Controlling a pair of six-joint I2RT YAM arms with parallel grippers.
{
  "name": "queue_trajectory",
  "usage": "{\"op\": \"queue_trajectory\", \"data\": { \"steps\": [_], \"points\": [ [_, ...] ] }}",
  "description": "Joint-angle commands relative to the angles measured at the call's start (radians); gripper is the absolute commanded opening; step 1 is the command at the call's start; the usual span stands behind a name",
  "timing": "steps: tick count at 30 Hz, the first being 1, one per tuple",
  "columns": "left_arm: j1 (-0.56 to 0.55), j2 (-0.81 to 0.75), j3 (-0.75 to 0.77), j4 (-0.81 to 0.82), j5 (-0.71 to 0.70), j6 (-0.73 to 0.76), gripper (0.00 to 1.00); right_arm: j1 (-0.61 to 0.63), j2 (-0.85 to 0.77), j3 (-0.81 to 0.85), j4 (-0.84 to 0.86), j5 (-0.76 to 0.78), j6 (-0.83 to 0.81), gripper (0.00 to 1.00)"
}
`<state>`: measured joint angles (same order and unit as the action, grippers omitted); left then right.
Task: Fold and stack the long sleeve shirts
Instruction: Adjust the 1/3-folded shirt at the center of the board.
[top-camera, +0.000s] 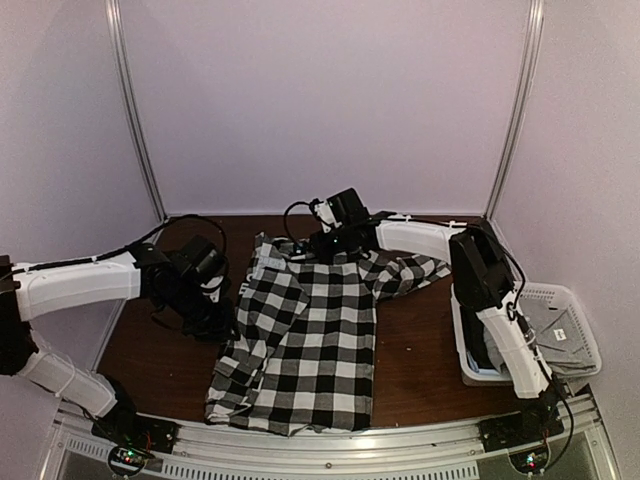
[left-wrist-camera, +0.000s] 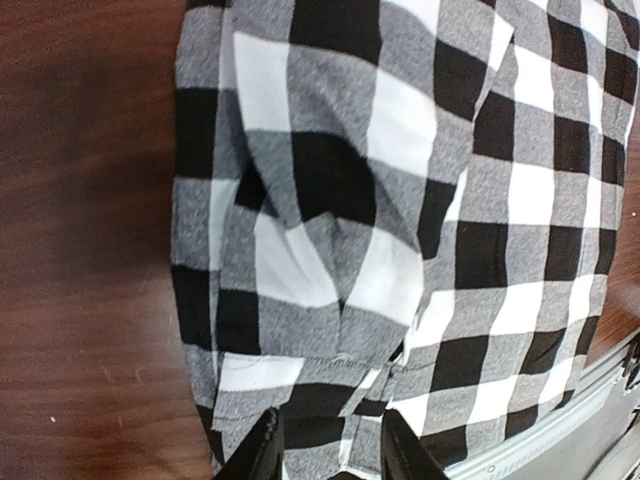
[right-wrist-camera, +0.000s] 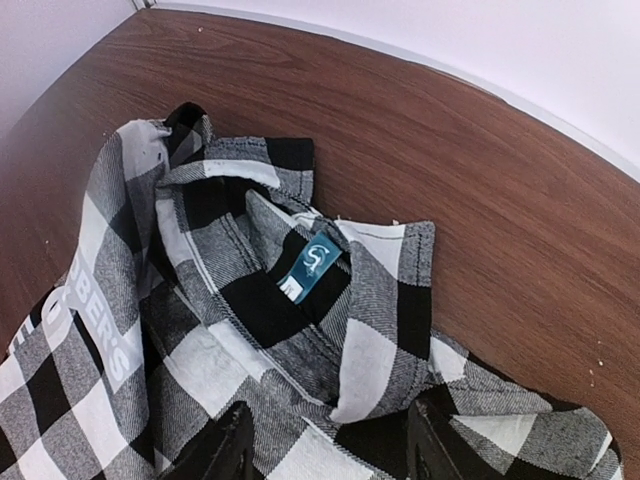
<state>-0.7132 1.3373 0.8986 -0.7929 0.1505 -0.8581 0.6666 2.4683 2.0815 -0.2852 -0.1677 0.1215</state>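
Inspection found the checked shirt (top-camera: 310, 330) laid lengthwise on the table (top-camera: 425, 360) between the arms. Its left side was doubled inward, apparently to narrow it for folding. One sleeve (top-camera: 410, 272) lay out to the right near the collar (right-wrist-camera: 300, 225). The grey shirt (top-camera: 560, 335) sat in the basket (top-camera: 580, 295), well apart. The left gripper (left-wrist-camera: 332, 425) hovered at the doubled left edge, fingers (left-wrist-camera: 265, 450) moderately apart, with cloth showing between them but not pinched. The right gripper (right-wrist-camera: 330, 425) stood over the collar, fingers (right-wrist-camera: 225, 455) wider apart, holding nothing. Judgement: the outlying sleeve wants folding next.
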Motion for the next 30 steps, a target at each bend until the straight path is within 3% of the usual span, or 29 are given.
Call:
{"op": "queue_trajectory", "data": {
  "steps": [1,6,13,15,20,25,30],
  "points": [
    [0.004,0.062,0.057,0.120,-0.007,0.028,0.34,0.009,0.085,0.106,-0.061,0.047,-0.007,0.51],
    [0.003,0.103,0.047,0.190,0.009,0.034,0.34,0.005,0.131,0.172,-0.091,0.128,-0.019,0.43],
    [0.001,0.185,-0.025,0.331,0.055,0.030,0.33,-0.013,0.153,0.210,-0.059,0.163,-0.007,0.11],
    [0.000,0.204,-0.040,0.352,0.054,0.028,0.33,-0.025,0.162,0.230,-0.052,0.186,0.011,0.08],
    [0.001,0.229,-0.079,0.404,0.069,0.017,0.33,-0.074,0.165,0.234,0.008,0.170,0.107,0.07],
    [0.000,0.242,-0.092,0.423,0.074,0.015,0.33,-0.114,0.175,0.242,0.058,0.093,0.194,0.16],
    [0.000,0.245,-0.092,0.428,0.076,0.016,0.33,-0.119,0.147,0.248,0.039,0.048,0.187,0.32]
  ]
}}
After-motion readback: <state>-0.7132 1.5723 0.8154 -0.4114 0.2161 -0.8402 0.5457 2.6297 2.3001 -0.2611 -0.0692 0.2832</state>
